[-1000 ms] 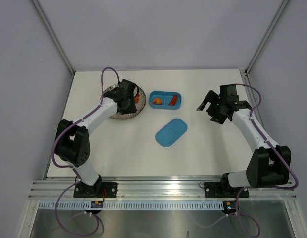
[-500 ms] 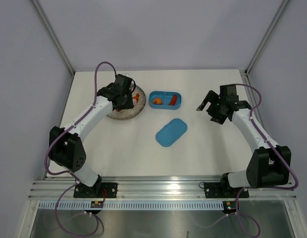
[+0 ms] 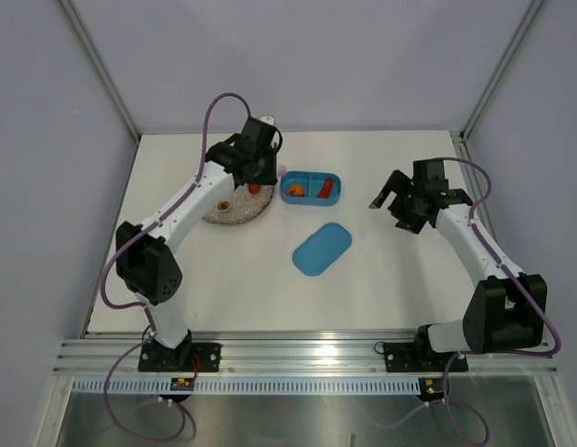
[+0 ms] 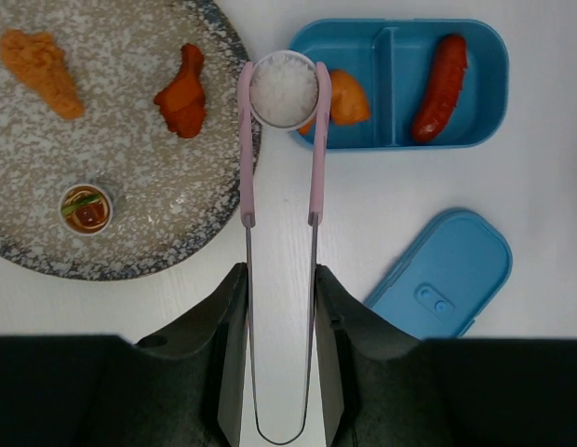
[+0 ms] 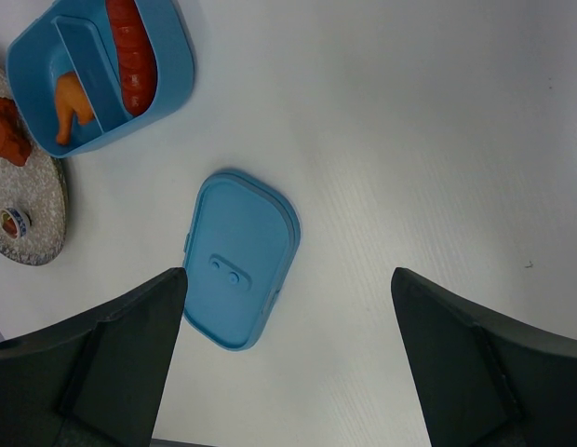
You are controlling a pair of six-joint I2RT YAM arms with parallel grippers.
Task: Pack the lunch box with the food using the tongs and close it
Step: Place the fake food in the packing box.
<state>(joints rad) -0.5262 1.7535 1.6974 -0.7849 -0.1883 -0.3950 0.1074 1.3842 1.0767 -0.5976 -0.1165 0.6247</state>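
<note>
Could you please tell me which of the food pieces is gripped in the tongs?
The round white rice piece, pinched between the tongs' tips; the others lie on the plate or in the box.

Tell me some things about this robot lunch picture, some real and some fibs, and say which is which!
1. The left gripper holds the tongs, and they pinch a white piece. True.
2. The lid is on the lunch box. False: it lies flat on the table, apart from the box.
3. A red sausage lies in the lunch box. True.
4. The right gripper holds the lid. False: it is open and holds nothing.
5. The plate has no food on it. False: two orange pieces and a small cup sit on it.
</note>
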